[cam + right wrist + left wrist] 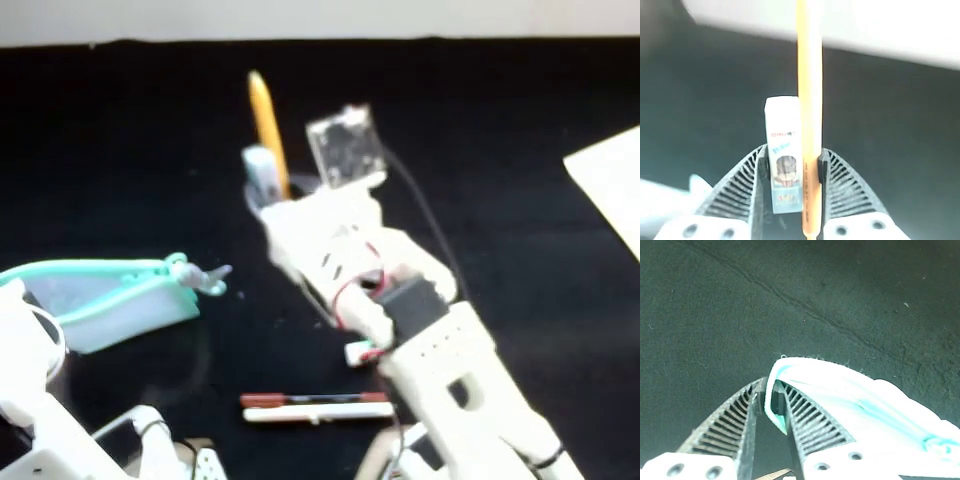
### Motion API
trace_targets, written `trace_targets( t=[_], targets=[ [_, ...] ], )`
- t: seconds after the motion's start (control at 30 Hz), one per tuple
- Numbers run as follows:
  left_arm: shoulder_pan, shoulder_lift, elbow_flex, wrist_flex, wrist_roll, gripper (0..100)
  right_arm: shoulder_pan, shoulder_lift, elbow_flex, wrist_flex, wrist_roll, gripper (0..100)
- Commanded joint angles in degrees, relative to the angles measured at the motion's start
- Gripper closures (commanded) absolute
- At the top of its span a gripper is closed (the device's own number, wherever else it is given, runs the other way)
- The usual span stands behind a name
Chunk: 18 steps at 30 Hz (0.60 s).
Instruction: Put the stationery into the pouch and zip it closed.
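A teal-and-white pouch (pixel 120 295) lies at the table's left with its zip pull (pixel 205 275) toward the middle. My left gripper (pixel 771 390) is shut on the pouch's rim (pixel 777 390). Over the middle of the table, my right gripper (pixel 265 190) is lifted and shut on an orange pencil (pixel 266 125) and a small white eraser (pixel 260 168) side by side. In the right wrist view the pencil (pixel 809 100) and eraser (pixel 782 150) stick out past the fingertips of the right gripper (pixel 792 157). Two pens (pixel 315 405), one red-brown and one white, lie near the front edge.
The table is covered in black cloth (pixel 520 120). A white sheet of paper (pixel 610 185) lies at the right edge. The right arm's body (pixel 440 350) stretches from the front right toward the centre, just above the pens.
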State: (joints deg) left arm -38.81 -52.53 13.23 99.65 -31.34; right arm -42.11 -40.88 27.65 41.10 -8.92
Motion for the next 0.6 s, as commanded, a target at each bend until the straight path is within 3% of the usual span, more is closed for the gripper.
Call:
trace_targets(
  t=[0.0, 0.17, 0.43, 0.57],
  targets=[
    [1.71, 0.66, 3.21, 1.41, 0.00, 99, -3.47, -2.51, -12.09, -0.31, -1.41, 99.2],
    [1.71, 0.66, 3.21, 1.41, 0.00, 99, -6.90, -2.86, -17.10, 1.27, -1.49, 99.2],
    [1.71, 0.22, 3.12, 1.41, 0.00, 99, -23.69, -2.77, -17.80, 0.75, -1.49, 99.2],
    [1.71, 0.22, 3.21, 1.49, 0.00, 99, -27.91, -2.15, -17.45, -3.91, -1.49, 99.2]
  ],
)
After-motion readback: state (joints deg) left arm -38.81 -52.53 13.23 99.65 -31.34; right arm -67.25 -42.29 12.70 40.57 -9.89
